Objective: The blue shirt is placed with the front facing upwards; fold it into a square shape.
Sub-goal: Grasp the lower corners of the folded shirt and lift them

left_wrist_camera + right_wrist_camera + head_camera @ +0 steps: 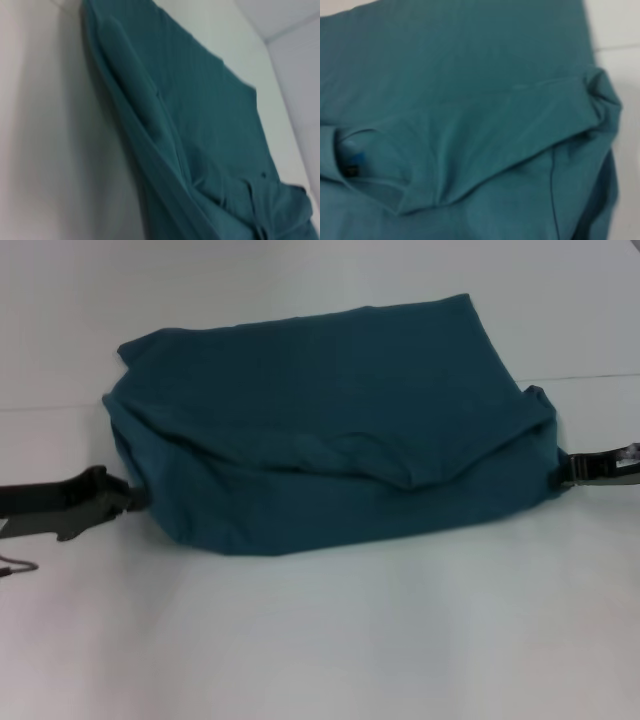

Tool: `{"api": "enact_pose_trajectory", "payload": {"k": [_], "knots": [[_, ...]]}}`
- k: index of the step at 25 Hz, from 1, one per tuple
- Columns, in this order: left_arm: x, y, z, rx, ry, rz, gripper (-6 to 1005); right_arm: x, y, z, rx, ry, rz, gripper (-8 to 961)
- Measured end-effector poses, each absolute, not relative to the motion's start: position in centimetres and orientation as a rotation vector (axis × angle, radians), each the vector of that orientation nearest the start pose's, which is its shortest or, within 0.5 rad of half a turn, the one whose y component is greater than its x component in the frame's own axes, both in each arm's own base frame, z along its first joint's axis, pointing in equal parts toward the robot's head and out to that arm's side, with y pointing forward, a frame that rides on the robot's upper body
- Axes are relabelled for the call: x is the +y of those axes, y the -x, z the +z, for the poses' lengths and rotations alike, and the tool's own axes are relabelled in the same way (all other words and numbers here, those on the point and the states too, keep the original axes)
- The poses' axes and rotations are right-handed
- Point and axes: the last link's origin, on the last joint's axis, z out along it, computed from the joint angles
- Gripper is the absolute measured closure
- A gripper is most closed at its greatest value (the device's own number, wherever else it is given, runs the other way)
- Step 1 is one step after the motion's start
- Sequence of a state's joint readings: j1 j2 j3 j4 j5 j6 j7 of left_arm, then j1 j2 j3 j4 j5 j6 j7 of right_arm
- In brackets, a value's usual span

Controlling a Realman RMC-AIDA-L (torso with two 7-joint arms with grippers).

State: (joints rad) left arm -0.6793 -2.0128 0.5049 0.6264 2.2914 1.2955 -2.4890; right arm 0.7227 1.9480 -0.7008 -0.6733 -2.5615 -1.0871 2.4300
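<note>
The blue shirt (330, 410) lies folded into a thick, roughly rectangular bundle in the middle of the white table (320, 640). Its near edge stands raised between my two grippers. My left gripper (138, 498) is at the bundle's near left corner and appears shut on the fabric. My right gripper (562, 472) is at the near right corner, where the cloth bunches, and also appears shut on it. The left wrist view shows the shirt (200, 125) in layered folds. The right wrist view shows the shirt (470, 75), its ribbed collar (370, 192) and a dark neck label (352, 167). The pink lettering is hidden.
The white table surface extends in front of the shirt and on both sides. A thin seam (600, 375) runs across the table beneath the shirt. A thin cable (15, 565) hangs by the left arm.
</note>
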Motion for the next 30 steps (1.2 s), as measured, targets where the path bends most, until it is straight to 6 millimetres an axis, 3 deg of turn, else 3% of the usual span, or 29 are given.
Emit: {"api": "enact_pose_trajectory", "payload": {"k": [6, 15, 24, 30], "knots": [[37.3, 28.7, 4.0, -1.937, 2.073, -0.503, 1002, 38.6, -30.3, 8.0, 1.569, 2.127, 0.026, 919], [32.6, 29.9, 4.7, -2.034, 2.182, -0.354, 1002, 34.0, -30.9, 8.5, 1.708, 2.263, -0.094, 919], [28.1, 31.1, 5.1, -2.129, 2.244, -0.252, 1002, 31.2, -31.5, 8.6, 1.783, 2.356, -0.201, 920], [26.5, 31.6, 4.9, -2.161, 2.287, -0.196, 1002, 30.4, -31.6, 8.4, 1.777, 2.415, -0.223, 920]]}}
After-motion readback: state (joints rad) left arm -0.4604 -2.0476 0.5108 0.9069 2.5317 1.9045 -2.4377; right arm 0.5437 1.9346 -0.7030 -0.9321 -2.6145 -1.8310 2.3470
